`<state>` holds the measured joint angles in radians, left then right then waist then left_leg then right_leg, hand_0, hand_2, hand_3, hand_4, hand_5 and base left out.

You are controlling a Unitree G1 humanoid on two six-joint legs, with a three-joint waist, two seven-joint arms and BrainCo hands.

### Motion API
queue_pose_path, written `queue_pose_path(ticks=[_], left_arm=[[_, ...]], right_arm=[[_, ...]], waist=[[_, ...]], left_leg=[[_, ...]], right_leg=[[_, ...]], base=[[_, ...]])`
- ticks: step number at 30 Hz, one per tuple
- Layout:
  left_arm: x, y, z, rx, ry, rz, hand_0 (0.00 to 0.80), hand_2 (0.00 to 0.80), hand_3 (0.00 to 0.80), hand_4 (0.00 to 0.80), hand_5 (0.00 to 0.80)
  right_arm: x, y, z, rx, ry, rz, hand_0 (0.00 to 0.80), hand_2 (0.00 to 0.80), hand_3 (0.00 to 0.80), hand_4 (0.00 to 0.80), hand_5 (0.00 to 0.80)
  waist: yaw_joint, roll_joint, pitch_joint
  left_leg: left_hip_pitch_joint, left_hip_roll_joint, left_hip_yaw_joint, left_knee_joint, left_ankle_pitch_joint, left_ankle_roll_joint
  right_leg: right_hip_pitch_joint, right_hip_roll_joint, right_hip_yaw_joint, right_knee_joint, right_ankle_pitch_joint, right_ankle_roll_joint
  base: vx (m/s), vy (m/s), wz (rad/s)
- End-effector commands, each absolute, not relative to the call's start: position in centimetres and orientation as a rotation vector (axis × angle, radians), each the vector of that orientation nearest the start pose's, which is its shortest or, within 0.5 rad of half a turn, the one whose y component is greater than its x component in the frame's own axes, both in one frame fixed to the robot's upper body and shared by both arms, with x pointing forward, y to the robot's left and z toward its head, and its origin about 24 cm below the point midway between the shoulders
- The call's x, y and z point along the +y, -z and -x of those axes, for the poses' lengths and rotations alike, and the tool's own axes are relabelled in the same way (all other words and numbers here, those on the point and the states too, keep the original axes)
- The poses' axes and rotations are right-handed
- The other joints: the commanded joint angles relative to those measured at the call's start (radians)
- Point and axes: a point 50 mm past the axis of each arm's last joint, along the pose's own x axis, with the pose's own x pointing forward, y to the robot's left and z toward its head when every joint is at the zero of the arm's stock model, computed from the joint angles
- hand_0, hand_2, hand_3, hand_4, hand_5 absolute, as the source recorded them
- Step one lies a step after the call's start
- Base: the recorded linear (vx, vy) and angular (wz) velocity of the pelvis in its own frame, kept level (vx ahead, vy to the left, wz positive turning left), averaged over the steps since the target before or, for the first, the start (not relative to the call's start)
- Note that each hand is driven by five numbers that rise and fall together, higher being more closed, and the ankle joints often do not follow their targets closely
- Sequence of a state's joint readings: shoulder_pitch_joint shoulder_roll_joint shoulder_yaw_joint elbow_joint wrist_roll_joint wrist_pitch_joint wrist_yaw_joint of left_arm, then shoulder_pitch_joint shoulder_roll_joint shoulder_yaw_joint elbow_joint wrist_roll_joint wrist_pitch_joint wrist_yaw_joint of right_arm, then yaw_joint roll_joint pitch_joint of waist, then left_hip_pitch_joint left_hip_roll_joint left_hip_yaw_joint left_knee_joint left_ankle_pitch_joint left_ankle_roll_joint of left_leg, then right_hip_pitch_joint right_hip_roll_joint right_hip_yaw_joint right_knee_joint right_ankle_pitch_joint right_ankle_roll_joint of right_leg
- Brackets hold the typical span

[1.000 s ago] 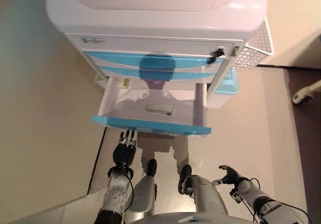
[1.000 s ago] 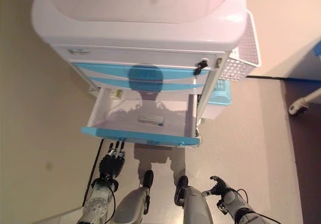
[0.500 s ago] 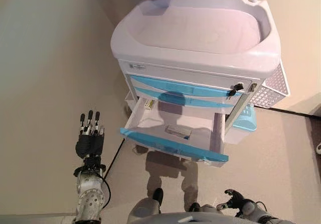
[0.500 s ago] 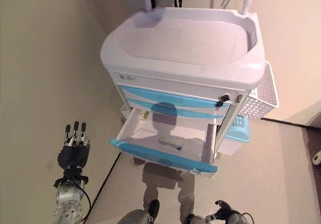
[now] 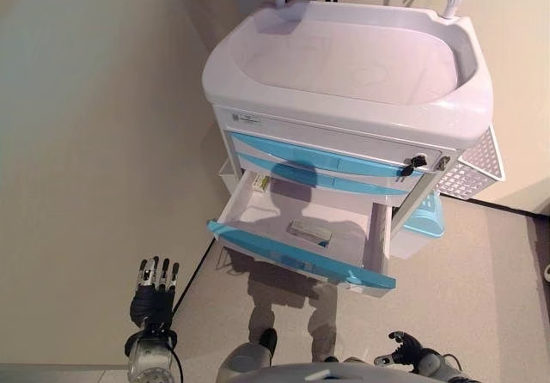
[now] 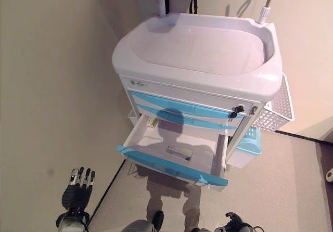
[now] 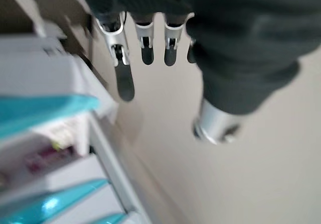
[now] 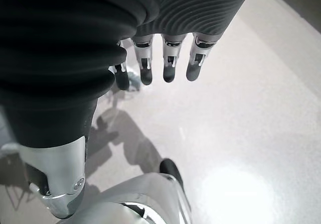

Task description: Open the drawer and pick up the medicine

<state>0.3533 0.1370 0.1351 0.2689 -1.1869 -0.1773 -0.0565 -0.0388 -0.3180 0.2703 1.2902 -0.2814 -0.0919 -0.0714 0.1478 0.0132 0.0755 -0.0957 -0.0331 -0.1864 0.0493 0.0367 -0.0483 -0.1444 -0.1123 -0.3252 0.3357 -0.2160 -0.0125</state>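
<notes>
White and blue, the cart (image 5: 344, 65) stands against the wall with a deep tray on its top. Its lowest drawer (image 5: 301, 250) is pulled out toward the robot, and its blue front tilts a little, lower at the right end. Above it sit two shut blue drawers (image 5: 318, 161).

Inside the open drawer lies the medicine (image 5: 310, 230), a small flat pack. It rests on the drawer floor near the middle, close behind the blue front. Its long side runs across the drawer, almost in line with the front, with one end toward each side wall. A smaller yellow-green item (image 5: 260, 182) sits in the back left corner of the drawer.

The left hand (image 5: 154, 290) is low down, left of the drawer and well apart from it. Its fingers are straight and hold nothing. The right hand (image 5: 406, 349) is low down, right of the drawer and far from it. Its fingers hang loose and hold nothing.

A white mesh basket (image 5: 477, 170) hangs on the cart's right side.
</notes>
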Motion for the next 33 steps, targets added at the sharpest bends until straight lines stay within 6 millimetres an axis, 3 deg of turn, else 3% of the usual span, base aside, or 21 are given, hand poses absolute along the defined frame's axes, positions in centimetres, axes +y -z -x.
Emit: queue_pose_path(ticks=[1,4,7,8,10,13,15,19,20,21,22,23,26,33], left_arm=[[25.0,5.7,-12.3,0.245,-0.551,0.795,0.0,0.0,0.0,0.0,0.0],[25.2,7.6,-10.7,0.375,-0.579,0.708,0.0,0.0,0.0,0.0,0.0],[26.0,11.3,-7.7,0.664,-0.603,0.47,0.0,0.0,0.0,0.0,0.0],[26.0,11.3,-7.7,0.664,-0.603,0.47,0.0,0.0,0.0,0.0,0.0],[26.6,14.5,-5.6,0.919,-0.672,0.343,0.0,0.0,0.0,0.0,0.0],[26.7,14.8,-5.4,0.966,-0.663,0.297,0.0,0.0,0.0,0.0,0.0],[27.3,15.5,-4.0,1.117,-0.631,0.118,0.0,0.0,0.0,0.0,0.0],[27.1,15.8,-3.6,1.219,-0.523,-0.082,0.0,0.0,0.0,0.0,0.0],[26.3,16.1,-3.4,1.256,-0.45,-0.151,0.0,0.0,0.0,0.0,0.0],[26.3,16.1,-3.4,1.256,-0.449,-0.152,0.0,0.0,0.0,0.0,0.0],[25.8,16.3,-3.4,1.268,-0.397,-0.18,0.0,0.0,0.0,0.0,0.0],[25.8,16.3,-3.4,1.268,-0.397,-0.18,0.0,0.0,0.0,0.0,0.0],[25.4,16.4,-3.5,1.28,-0.301,-0.262,0.0,0.0,0.0,0.0,0.0],[25.7,16.3,-3.4,1.277,-0.252,-0.302,0.0,0.0,0.0,0.0,0.0]], right_arm=[[-26.9,14.5,-11.1,1.124,-0.115,0.728,0.0,0.0,0.0,0.0,0.0],[-27.6,14.4,-10.7,1.125,-0.071,0.706,0.0,0.0,0.0,0.0,0.0],[-28.8,13.8,-10.8,1.103,0.029,0.637,0.0,0.0,0.0,0.0,0.0],[-28.8,13.8,-10.8,1.102,0.029,0.637,0.0,0.0,0.0,0.0,0.0],[-29.8,13.2,-11.0,1.069,0.143,0.575,0.0,0.0,0.0,0.0,0.0],[-30.2,12.9,-11.4,1.041,0.183,0.567,0.0,0.0,0.0,0.0,0.0],[-30.9,11.7,-12.6,0.939,0.288,0.53,0.0,0.0,0.0,0.0,0.0],[-31.5,7.9,-16.1,0.644,0.392,0.482,0.0,0.0,0.0,0.0,0.0],[-31.1,4.5,-18.1,0.423,0.42,0.425,0.0,0.0,0.0,0.0,0.0],[-31.2,4.5,-18.0,0.424,0.421,0.425,0.0,0.0,0.0,0.0,0.0],[-30.5,2.3,-18.9,0.281,0.406,0.377,0.0,0.0,0.0,0.0,0.0],[-30.5,2.3,-18.9,0.282,0.406,0.377,0.0,0.0,0.0,0.0,0.0],[-29.1,-1.5,-20.4,0.078,0.304,0.341,0.0,0.0,0.0,0.0,0.0],[-25.9,-6.5,-22.0,-0.142,0.069,0.343,0.0,0.0,0.0,0.0,0.0]], waist=[[-0.019,-0.009,0.005],[-0.031,-0.011,0.003],[-0.058,-0.019,0.001],[-0.058,-0.019,-0.001],[-0.085,-0.029,-0.015],[-0.091,-0.031,-0.017],[-0.109,-0.035,-0.028],[-0.13,-0.037,-0.033],[-0.14,-0.036,-0.034],[-0.138,-0.036,-0.034],[-0.145,-0.035,-0.033],[-0.144,-0.035,-0.033],[-0.15,-0.037,-0.028],[-0.134,-0.047,-0.025]], left_leg=[[-0.009,-0.058,0.069,-0.033,0.017,0.078],[-0.003,-0.054,0.083,-0.042,0.017,0.079],[0.015,-0.045,0.119,-0.056,0.012,0.079],[0.012,-0.045,0.119,-0.055,0.013,0.079],[0.037,-0.04,0.156,-0.073,0.004,0.08],[0.046,-0.038,0.167,-0.079,0.001,0.08],[0.068,-0.036,0.195,-0.094,-0.006,0.08],[0.09,-0.037,0.229,-0.116,-0.009,0.081],[0.095,-0.038,0.241,-0.123,-0.009,0.081],[0.095,-0.038,0.242,-0.123,-0.009,0.081],[0.097,-0.04,0.248,-0.125,-0.009,0.081],[0.097,-0.04,0.248,-0.125,-0.01,0.081],[0.102,-0.044,0.258,-0.125,-0.013,0.083],[0.108,-0.05,0.274,-0.115,-0.027,0.09]], right_leg=[[0.068,0.014,0.056,-0.147,0.156,0.063],[0.07,0.019,0.072,-0.164,0.165,0.067],[0.079,0.027,0.111,-0.196,0.184,0.077],[0.077,0.028,0.111,-0.198,0.187,0.077],[0.087,0.036,0.155,-0.225,0.203,0.087],[0.09,0.038,0.167,-0.232,0.207,0.09],[0.096,0.042,0.2,-0.249,0.217,0.098],[0.096,0.043,0.236,-0.258,0.23,0.108],[0.093,0.041,0.245,-0.26,0.236,0.113],[0.093,0.041,0.246,-0.26,0.236,0.113],[0.091,0.038,0.251,-0.26,0.239,0.116],[0.091,0.038,0.251,-0.26,0.239,0.116],[0.085,0.035,0.26,-0.255,0.242,0.12],[0.079,0.03,0.283,-0.253,0.246,0.126]], base=[[0.002,0.04,-0.3],[0.011,0.031,-0.21],[0.026,0.049,-0.33],[0.036,0.061,-0.41],[0.076,0.08,-0.33],[0.044,0.048,-0.48],[0.066,0.069,-0.37],[0.029,0.055,-0.43],[0.013,0.047,-0.25],[0.009,0.068,-0.29],[0.003,0.032,-0.23],[0.006,0.047,-0.23],[-0.002,0.035,-0.15],[-0.001,0.023,-0.05]])
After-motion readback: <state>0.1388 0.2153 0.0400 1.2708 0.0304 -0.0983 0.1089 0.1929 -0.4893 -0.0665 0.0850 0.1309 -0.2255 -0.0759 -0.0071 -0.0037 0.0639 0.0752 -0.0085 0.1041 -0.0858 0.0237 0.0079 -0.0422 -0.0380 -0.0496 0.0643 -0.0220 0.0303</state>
